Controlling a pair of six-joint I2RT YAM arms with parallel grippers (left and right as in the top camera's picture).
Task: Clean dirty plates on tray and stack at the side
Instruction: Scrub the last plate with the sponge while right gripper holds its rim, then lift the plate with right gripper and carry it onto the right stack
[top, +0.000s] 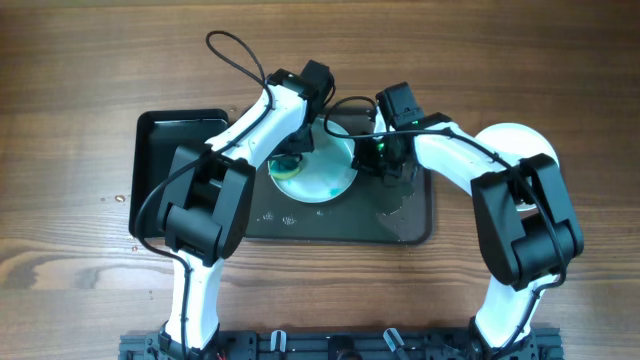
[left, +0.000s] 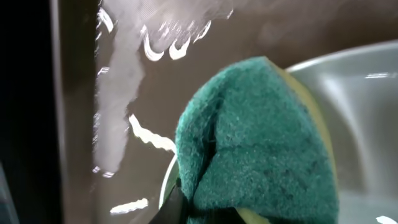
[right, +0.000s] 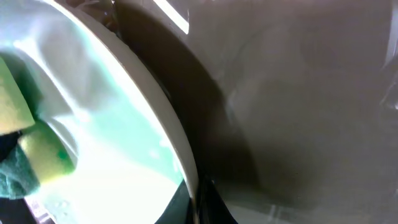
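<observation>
The round white plate (top: 325, 180), smeared teal, sits mid-way along the dark grey rectangular tray (top: 410, 215). My right jaws pinch its rim, and my left jaws clamp a green scouring sponge (left: 255, 143) against it. I judge hard scrubbing could twist it loose.

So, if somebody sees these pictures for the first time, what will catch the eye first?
First, the two white arms meeting over a pale plate with teal smears, in the middle of the large dark tray. The left gripper holds a green scouring sponge at its left edge, while the right gripper clamps its right rim. A white plate lies on the table at the right, partly under the right arm.
</observation>
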